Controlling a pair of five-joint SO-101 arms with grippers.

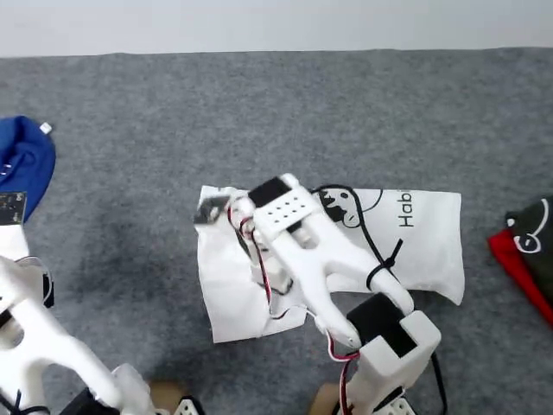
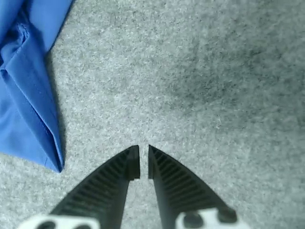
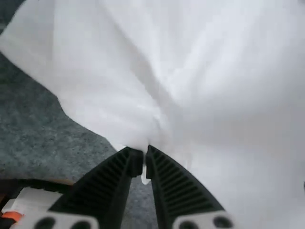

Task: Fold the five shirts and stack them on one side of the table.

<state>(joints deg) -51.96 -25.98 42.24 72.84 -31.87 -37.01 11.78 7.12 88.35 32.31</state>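
Observation:
A white shirt [image 1: 415, 238] with black print lies crumpled in the middle of the grey table [image 1: 285, 112]. My right arm stretches across it from the front right. My right gripper [image 1: 210, 210] is over the near part of the shirt, left of its middle. In the right wrist view that gripper [image 3: 144, 162] is shut on a pinched fold of the white shirt [image 3: 200, 71], lifted off the table. A blue shirt [image 1: 24, 169] lies at the left edge. My left gripper [image 2: 144, 160] hovers slightly open over bare table next to the blue shirt [image 2: 24, 90], holding nothing.
At the right edge lie a red shirt [image 1: 517, 264] and a dark shirt [image 1: 537, 232] with a white print. My left arm [image 1: 39, 337] stands at the front left corner. A pale wall runs along the table's far edge.

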